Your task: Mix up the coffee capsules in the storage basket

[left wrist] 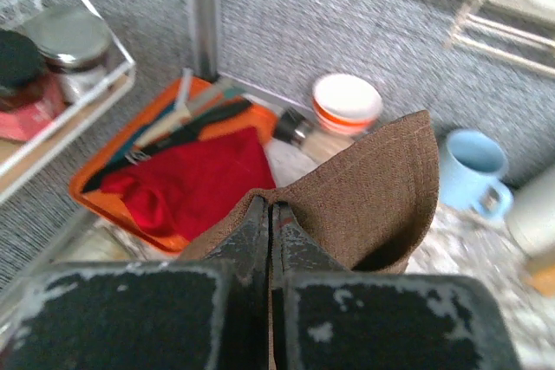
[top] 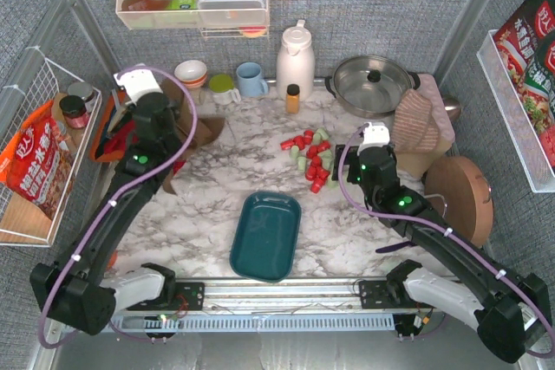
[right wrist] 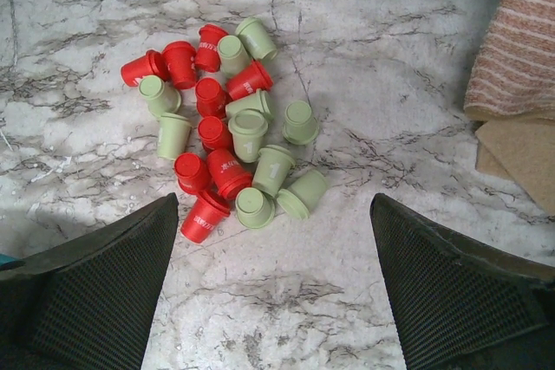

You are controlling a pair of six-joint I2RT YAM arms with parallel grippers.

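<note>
Marble surface [top: 208,205]: capsules [right wrist: 227,134] heaped beyond the basket [top: 265,236], on its far side. Right fingers [right wrist: 104,283] spread above them; left fingers [left wrist: 251,240] pinch a cloth [left wrist: 373,188]. Next, likely release the cloth.

**Top external:** set high above and behind the arm bases, angled down and forward, taking in the whole marble table [top: 199,214] to its far edge.
**Left wrist:** close behind the left gripper [left wrist: 269,207], facing the table's far-left corner, with a brown cloth [left wrist: 373,188] filling the foreground.
**Right wrist:** above the right gripper [right wrist: 273,205], looking steeply down from near the coffee capsules [right wrist: 230,140].
The top view takes in both areas.
</note>
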